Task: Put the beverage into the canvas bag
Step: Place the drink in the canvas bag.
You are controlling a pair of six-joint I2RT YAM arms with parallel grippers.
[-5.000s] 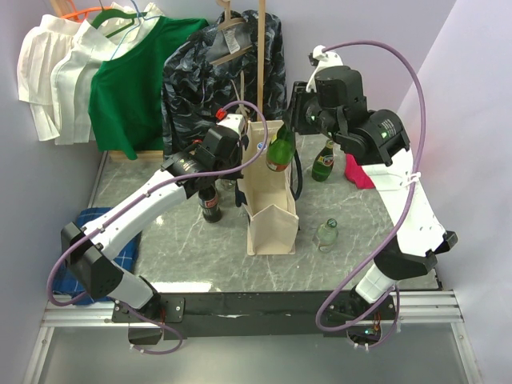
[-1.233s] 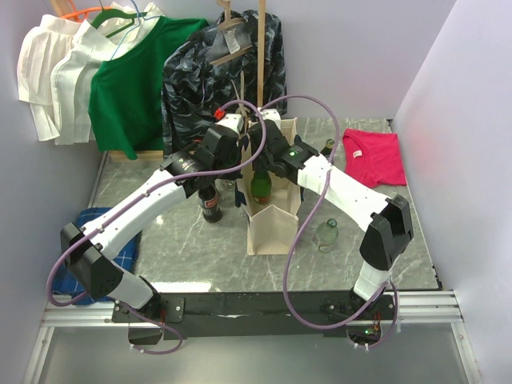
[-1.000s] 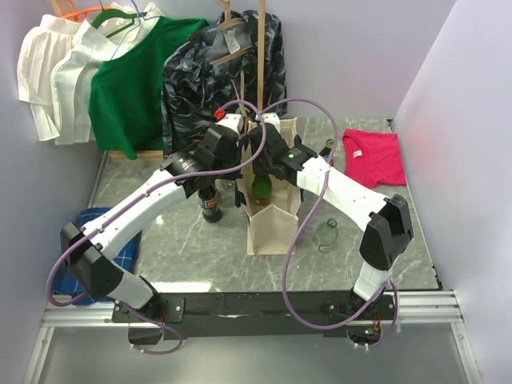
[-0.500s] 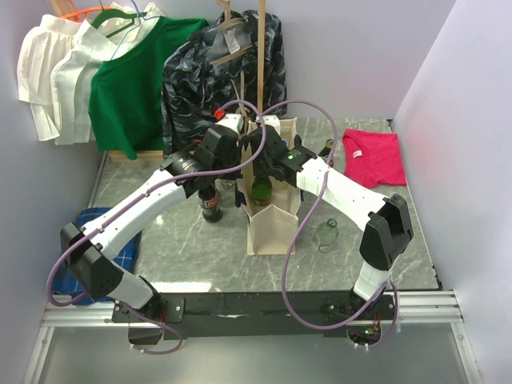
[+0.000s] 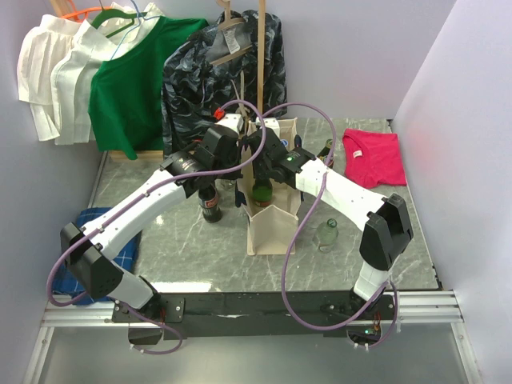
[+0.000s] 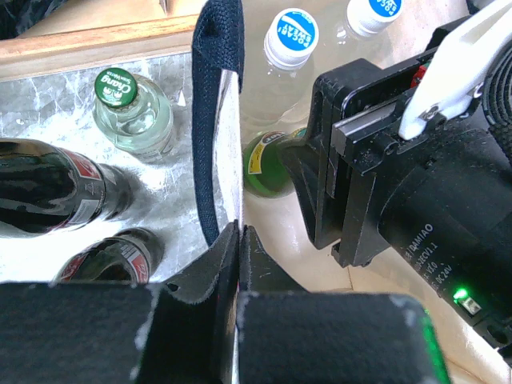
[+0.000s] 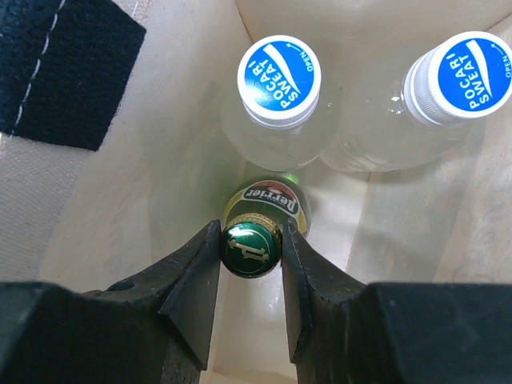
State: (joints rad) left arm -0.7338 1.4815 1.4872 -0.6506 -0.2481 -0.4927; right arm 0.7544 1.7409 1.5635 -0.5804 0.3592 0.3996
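The cream canvas bag (image 5: 272, 220) with navy handles stands mid-table. My right gripper (image 7: 251, 248) is down inside the bag and shut on the cap of a green Perrier bottle (image 7: 266, 210), which also shows in the left wrist view (image 6: 268, 160) and from above (image 5: 262, 191). Two clear Pocari Sweat bottles (image 7: 278, 76) stand inside the bag behind it. My left gripper (image 6: 239, 236) is shut on the bag's left rim by the navy handle (image 6: 218, 96); from above it (image 5: 240, 160) is at the bag's left wall.
Dark cola bottles (image 6: 56, 186) and a clear green-capped bottle (image 6: 132, 112) stand left of the bag. A clear bottle (image 5: 326, 234) and a green bottle (image 5: 326, 150) stand to its right. A pink cloth (image 5: 372, 158) lies at the back right; hung clothes (image 5: 136, 72) line the back.
My right gripper carried the green bottle from above the bag's right side down into the bag and now holds it still. The left arm has not moved.
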